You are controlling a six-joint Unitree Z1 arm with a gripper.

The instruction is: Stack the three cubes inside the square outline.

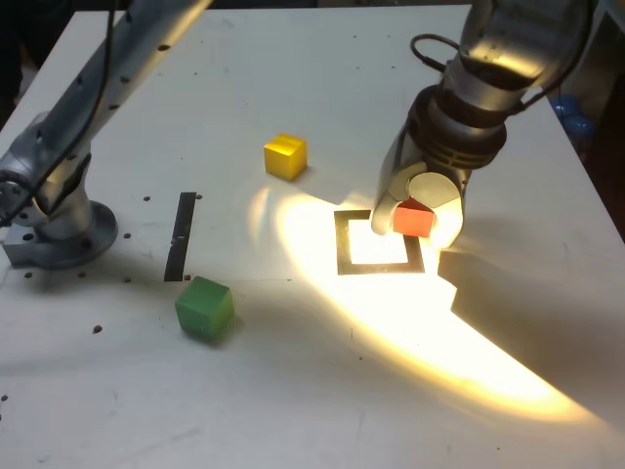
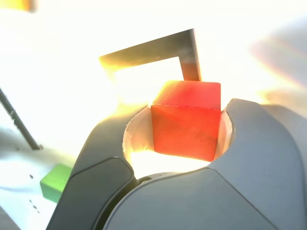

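Exterior view: the red cube (image 1: pixel 414 219) is pinched in the gripper (image 1: pixel 418 217) at the right edge of the square outline (image 1: pixel 344 256). The yellow cube (image 1: pixel 285 155) lies farther left, the green cube (image 1: pixel 204 308) nearer left.

Wrist view: the red cube (image 2: pixel 187 120) is clamped between the jaws, the square outline (image 2: pixel 153 50) just beyond.

Exterior view: gripper (image 1: pixel 418 217) holds red cube (image 1: pixel 413 219) between its fingers (image 1: pixel 444 210), right of frame centre, over the right edge of the square outline (image 1: pixel 344 244). Yellow cube (image 1: pixel 285 156) sits on the bench (image 1: pixel 293 391) up and left of the outline. Green cube (image 1: pixel 205 309) lower left, near black tape strip (image 1: pixel 183 234).
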